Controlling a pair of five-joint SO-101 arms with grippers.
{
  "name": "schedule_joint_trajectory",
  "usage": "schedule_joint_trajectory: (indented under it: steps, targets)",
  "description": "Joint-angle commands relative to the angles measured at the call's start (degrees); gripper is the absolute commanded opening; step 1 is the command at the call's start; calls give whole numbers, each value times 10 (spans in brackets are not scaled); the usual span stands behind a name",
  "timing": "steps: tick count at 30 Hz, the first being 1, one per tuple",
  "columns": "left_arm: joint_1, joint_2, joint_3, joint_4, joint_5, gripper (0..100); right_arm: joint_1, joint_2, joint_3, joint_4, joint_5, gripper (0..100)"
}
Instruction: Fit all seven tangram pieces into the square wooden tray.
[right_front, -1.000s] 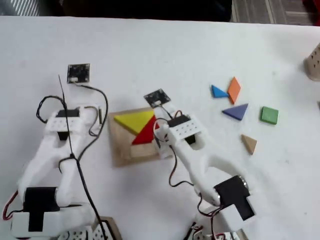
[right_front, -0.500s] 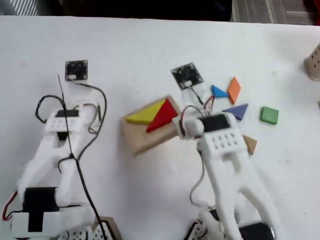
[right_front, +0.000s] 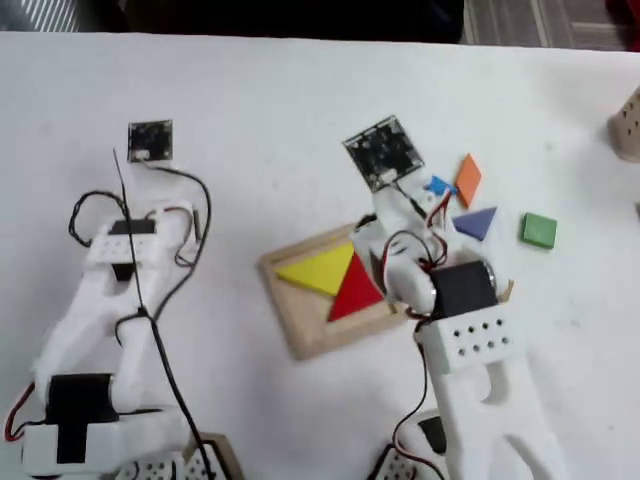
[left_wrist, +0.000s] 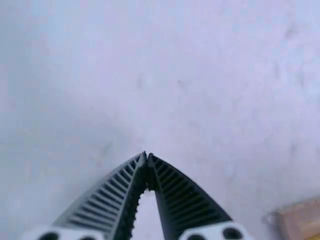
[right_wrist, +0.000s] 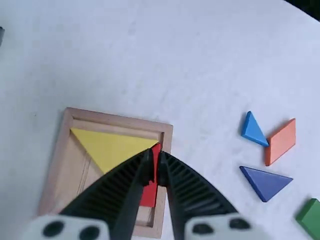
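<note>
The square wooden tray (right_front: 300, 340) lies turned at the table's middle, holding a yellow triangle (right_front: 320, 268) and a red triangle (right_front: 355, 292). My right gripper (right_wrist: 156, 159) is closed at the tray's rim (right_wrist: 167, 132), beside the red triangle's (right_wrist: 149, 194) corner, and appears to pinch that corner. To the right of the tray lie a small blue triangle (right_front: 437, 185), an orange parallelogram (right_front: 467, 178), a purple-blue triangle (right_front: 473, 222) and a green square (right_front: 538, 230). A tan triangle (right_front: 506, 291) peeks out beside the right arm. My left gripper (left_wrist: 146, 156) is shut over bare table, left of the tray.
A perforated wooden object (right_front: 628, 125) stands at the right edge. A wooden block (right_front: 218, 456) sits by the left arm's base. Cables trail over the left arm (right_front: 130, 250). The table's far edge runs along the top.
The right arm swung to the right and drew back, and the tray went with it. The tray turned and now lies right of where it lay. The left arm kept still.
</note>
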Motion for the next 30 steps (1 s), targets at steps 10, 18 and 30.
schedule_joint_trajectory:
  steps: [10,18,30]
  targets:
    - [-5,-6,-22,-13,4,23,-74,160,101,-46,-84,124]
    - [29,-6,-7,-13,-4,23,-79,255,156,-170,-167,279]
    - [65,-7,4,-13,-68,23,-135,287,154,-156,-132,298]
